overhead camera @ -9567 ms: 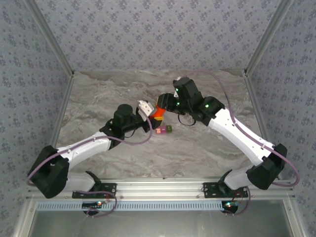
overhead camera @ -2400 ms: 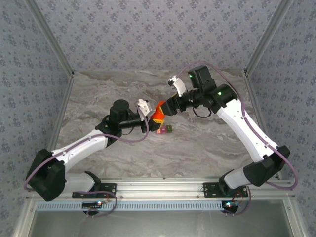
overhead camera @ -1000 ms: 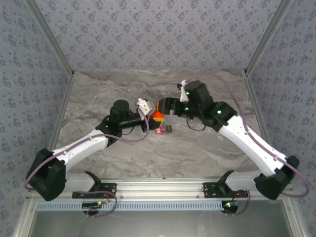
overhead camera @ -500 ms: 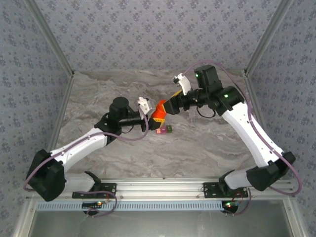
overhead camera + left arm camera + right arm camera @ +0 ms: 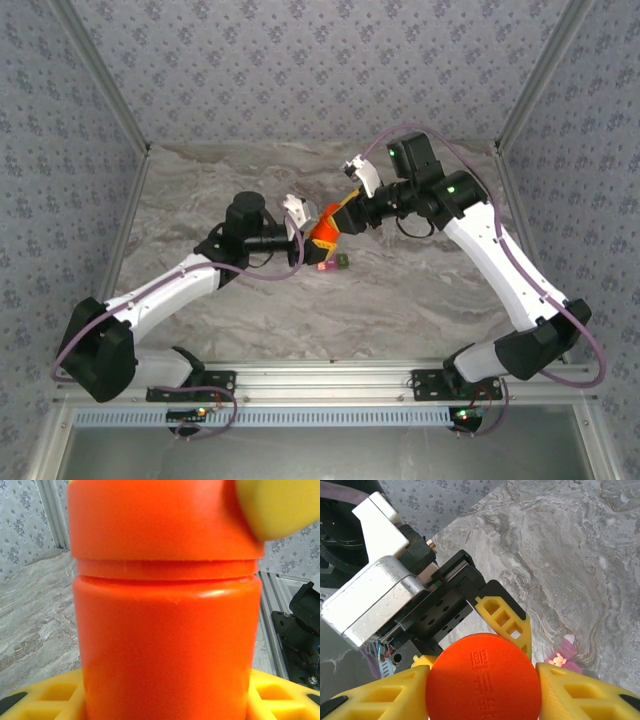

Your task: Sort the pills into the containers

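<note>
Both clenched: left gripper (image 5: 312, 238) on orange bottle (image 5: 167, 645), right gripper (image 5: 482, 692) on cap (image 5: 482, 672). I fear jerky twisting spills pills past the centre-frame containers (image 5: 333, 263).

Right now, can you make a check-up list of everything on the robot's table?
Surface: grey marble-look table.
Job's things: pink and green containers on the table beside the held, tilted orange bottle; pills too small to tell.
Clutter: nothing seen.
Grippers: left gripper shut on the bottle's body; right gripper shut on its cap.
Cables: purple cables loop along both arms.
Surroundings: patterned walls; metal rail at the near edge.
</note>
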